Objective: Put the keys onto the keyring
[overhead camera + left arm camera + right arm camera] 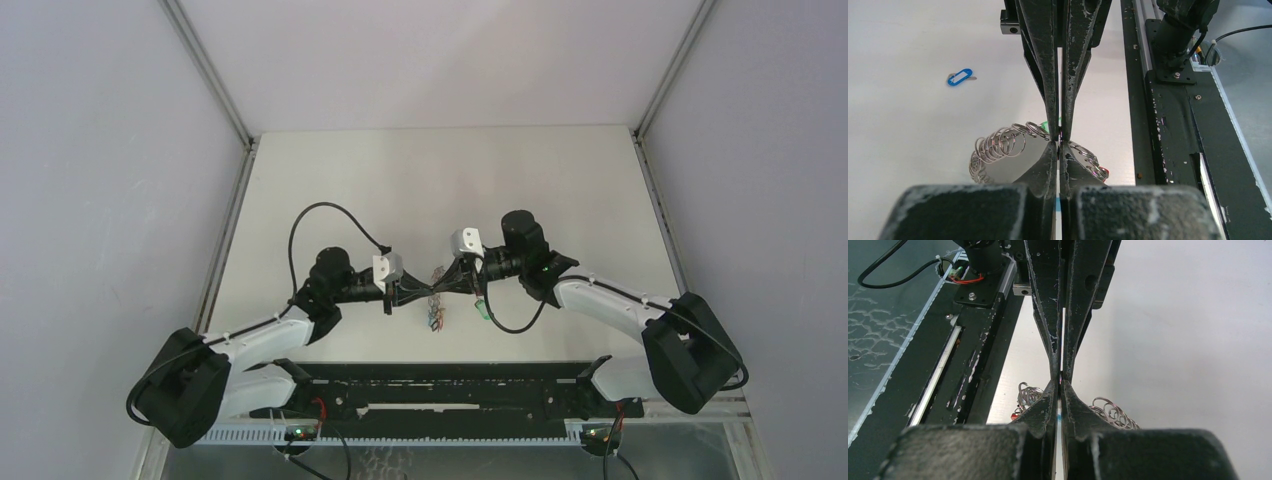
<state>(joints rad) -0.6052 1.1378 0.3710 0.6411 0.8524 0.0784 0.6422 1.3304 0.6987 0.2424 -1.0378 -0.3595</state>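
The keyring (433, 303) hangs between my two grippers above the table, its silver links (1003, 142) fanning out on both sides of the fingertips. A bunch of coloured keys (435, 322) dangles below it, and a red tag (1015, 415) shows beside the links. My left gripper (428, 287) and right gripper (442, 278) meet tip to tip. Each is shut on the thin wire of the keyring (1113, 412). In the left wrist view my left gripper (1060, 145) faces the right arm's fingers (1048, 75). A blue key (959, 77) lies alone on the table.
A green tag (483, 312) sits just under the right gripper next to a looping black cable (515, 325). The black rail (440, 385) runs along the near edge. Grey walls (100, 200) close in both sides.
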